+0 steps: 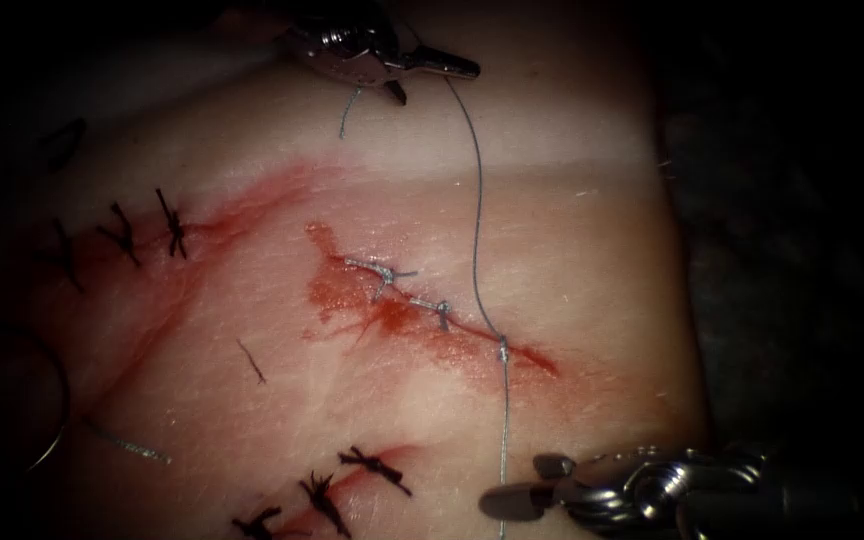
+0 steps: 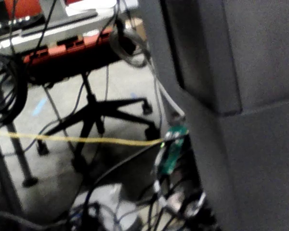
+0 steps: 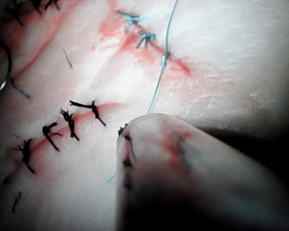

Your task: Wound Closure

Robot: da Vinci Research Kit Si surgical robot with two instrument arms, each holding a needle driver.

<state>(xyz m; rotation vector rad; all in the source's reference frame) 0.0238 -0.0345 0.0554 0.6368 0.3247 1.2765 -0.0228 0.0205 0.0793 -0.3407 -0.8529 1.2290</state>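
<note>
**Thread loose at the cut, both tools empty**

Endoscope view: thread (image 1: 476, 200) runs from the top centre of the frame down to a knot (image 1: 502, 347) on the cut (image 1: 432, 315), then straight down to the bottom edge. It looks thin, light, limp and slippery. I judge that the free run above or below the knot is the place to grip it, never the knot itself. The left tool (image 1: 422, 80), at top centre, has its jaws spread wide and holds nothing; a short thread end (image 1: 345, 118) hangs beneath it. The right tool (image 1: 527, 482), at lower right, is also parted and empty, with the thread just crossing its lower jaw tip. The needle (image 1: 60, 410) lies on the tissue (image 1: 572, 250) at the far left edge, left of the cut, seemingly not in the tissue. It is stiff and sharp, and best gripped behind mid-curve.

Left wrist view: a chair base (image 2: 96, 110) and a yellow cable (image 2: 77, 139).

Right wrist view: thread (image 3: 159, 82), the needle (image 3: 5, 67) and dark stitches (image 3: 70, 122) on the tissue; the tool's grip cannot be judged here
</note>
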